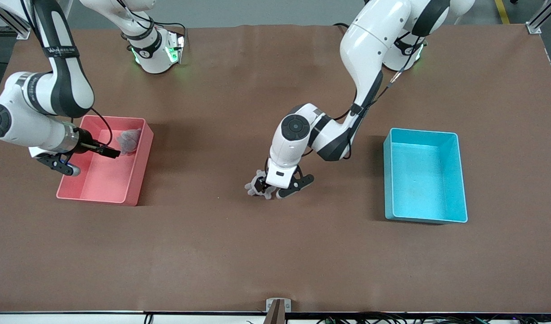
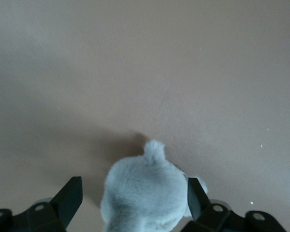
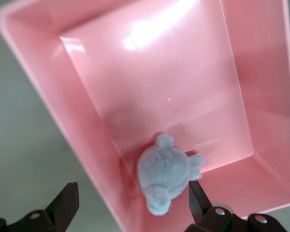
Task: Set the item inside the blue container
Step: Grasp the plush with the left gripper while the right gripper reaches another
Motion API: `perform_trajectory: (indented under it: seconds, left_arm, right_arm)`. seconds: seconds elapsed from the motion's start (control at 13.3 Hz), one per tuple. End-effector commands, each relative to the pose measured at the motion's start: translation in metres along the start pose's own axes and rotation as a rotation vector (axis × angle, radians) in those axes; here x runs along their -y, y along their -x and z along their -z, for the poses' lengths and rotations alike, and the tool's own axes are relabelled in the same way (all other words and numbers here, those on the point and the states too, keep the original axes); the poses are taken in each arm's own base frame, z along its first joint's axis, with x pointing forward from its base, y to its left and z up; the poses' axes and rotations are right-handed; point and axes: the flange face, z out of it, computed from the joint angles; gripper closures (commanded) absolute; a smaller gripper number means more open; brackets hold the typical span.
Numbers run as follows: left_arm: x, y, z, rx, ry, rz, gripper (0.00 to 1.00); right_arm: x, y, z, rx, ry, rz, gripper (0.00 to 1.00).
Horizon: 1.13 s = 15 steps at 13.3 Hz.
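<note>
A grey plush toy [image 1: 253, 188] lies on the brown table near its middle. My left gripper [image 1: 275, 188] is above it. In the left wrist view the plush toy [image 2: 145, 188] fills most of the gap of that open gripper [image 2: 134, 198], close against one finger [image 2: 195, 195] and apart from the other. The light blue container [image 1: 421, 133] stands toward the left arm's end of the table with nothing in it. My right gripper [image 1: 109, 151] hangs open over the pink bin [image 1: 136, 180].
A second grey plush toy [image 3: 164, 171] lies inside the pink bin [image 3: 183, 72], against a wall near one corner, just below the open right gripper [image 3: 133, 200]. Bare brown table runs between the left gripper and the blue container.
</note>
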Motion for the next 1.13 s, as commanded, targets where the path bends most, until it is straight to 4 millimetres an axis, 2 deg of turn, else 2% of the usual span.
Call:
perform_trajectory:
  seconds: [0.0, 0.23, 0.45, 0.53, 0.68, 0.75, 0.83, 0.98, 1.05]
  left_arm:
    - [-0.004, 0.008, -0.016, -0.006, 0.037, 0.028, 0.07]
    - [0.0, 0.015, -0.033, -0.002, 0.036, 0.023, 0.11]
    - [0.003, 0.029, -0.044, 0.006, 0.018, 0.006, 0.28]
    - [0.003, 0.029, -0.044, 0.005, 0.018, 0.005, 0.41]
    - [0.003, 0.029, -0.043, 0.004, 0.018, -0.005, 0.81]
    - [0.002, 0.029, -0.042, 0.004, 0.019, -0.008, 0.95]
    - [0.0, 0.029, -0.037, 0.001, 0.025, -0.013, 1.0]
    - [-0.003, 0.02, -0.02, -0.011, 0.019, -0.016, 1.0]
    - [-0.004, 0.011, -0.005, -0.012, 0.002, -0.018, 1.0]
  right_arm:
    - [-0.017, 0.017, -0.024, -0.018, -0.004, -0.009, 0.0]
    - [-0.023, 0.028, -0.06, -0.044, -0.008, -0.013, 0.0]
    - [-0.025, 0.032, -0.089, -0.033, 0.001, -0.015, 0.0]
    - [-0.026, 0.032, -0.096, -0.02, 0.005, -0.017, 0.0]
    - [-0.025, 0.032, -0.107, 0.002, 0.013, -0.018, 0.0]
    - [-0.026, 0.032, -0.113, 0.013, 0.018, -0.02, 0.0]
    - [-0.028, 0.031, -0.118, 0.023, 0.021, -0.023, 0.0]
    - [-0.029, 0.032, -0.12, 0.031, 0.023, -0.025, 0.01]
    - [-0.03, 0.031, -0.12, 0.032, 0.023, -0.026, 0.08]
